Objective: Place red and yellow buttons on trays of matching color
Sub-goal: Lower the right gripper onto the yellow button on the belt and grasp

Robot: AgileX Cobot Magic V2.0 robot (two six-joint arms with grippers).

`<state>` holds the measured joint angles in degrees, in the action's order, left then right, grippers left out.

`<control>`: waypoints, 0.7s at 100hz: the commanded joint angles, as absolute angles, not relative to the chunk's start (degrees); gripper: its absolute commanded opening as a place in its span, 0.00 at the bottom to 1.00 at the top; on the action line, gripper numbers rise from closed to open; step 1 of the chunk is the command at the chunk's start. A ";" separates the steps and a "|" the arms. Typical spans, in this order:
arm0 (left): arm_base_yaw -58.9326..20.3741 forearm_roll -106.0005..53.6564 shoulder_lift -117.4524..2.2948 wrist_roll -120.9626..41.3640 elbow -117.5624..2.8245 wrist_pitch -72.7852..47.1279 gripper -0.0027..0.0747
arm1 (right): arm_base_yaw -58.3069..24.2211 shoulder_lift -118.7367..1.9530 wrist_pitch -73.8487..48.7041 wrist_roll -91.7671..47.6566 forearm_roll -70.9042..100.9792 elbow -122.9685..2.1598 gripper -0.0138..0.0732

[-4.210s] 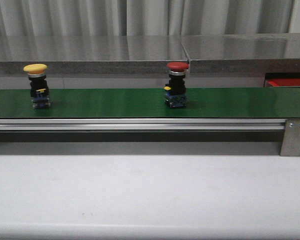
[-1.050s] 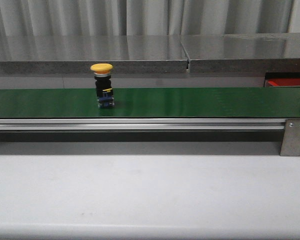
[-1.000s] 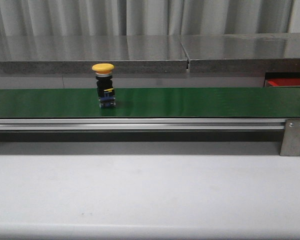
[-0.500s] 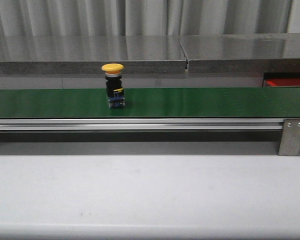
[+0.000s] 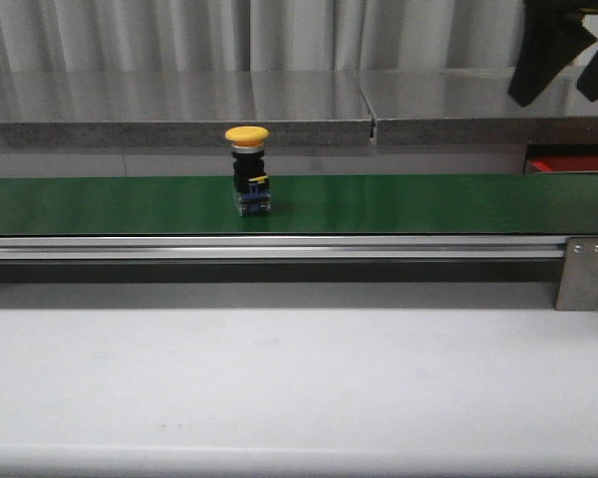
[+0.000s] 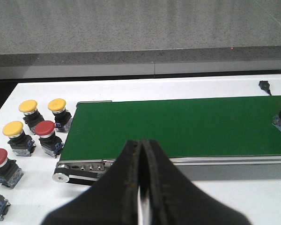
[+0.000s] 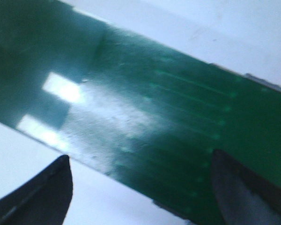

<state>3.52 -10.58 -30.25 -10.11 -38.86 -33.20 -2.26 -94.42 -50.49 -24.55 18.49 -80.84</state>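
Nearest the front camera, a white table (image 5: 299, 388) lies before the green belt (image 5: 399, 204). On that belt, left of centre, a yellow button (image 5: 249, 171) stands upright. At the belt's far right end a red tray (image 5: 574, 164) shows its edge. Above it hangs the right gripper (image 5: 568, 55), fingers spread and holding nothing. In the left wrist view the left gripper (image 6: 141, 187) has its fingers pressed together, empty, while spare red and yellow buttons (image 6: 35, 133) cluster on the table beside the belt's end.
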 commanded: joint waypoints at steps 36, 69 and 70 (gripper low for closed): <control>3.11 -11.15 -30.52 -10.07 -40.29 -28.82 0.01 | -17.97 -93.83 -46.42 -19.66 20.11 -81.51 0.84; 3.11 -11.15 -30.52 -10.07 -40.29 -28.82 0.01 | -22.87 -100.66 -43.88 -18.02 20.29 -86.48 0.84; 3.11 -11.15 -30.52 -10.07 -40.29 -28.82 0.01 | -22.91 -100.77 -43.88 -18.02 20.29 -86.69 0.84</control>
<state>3.52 -10.58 -30.25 -10.11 -38.86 -33.20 -22.37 -102.08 -46.61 -18.45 19.30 -82.88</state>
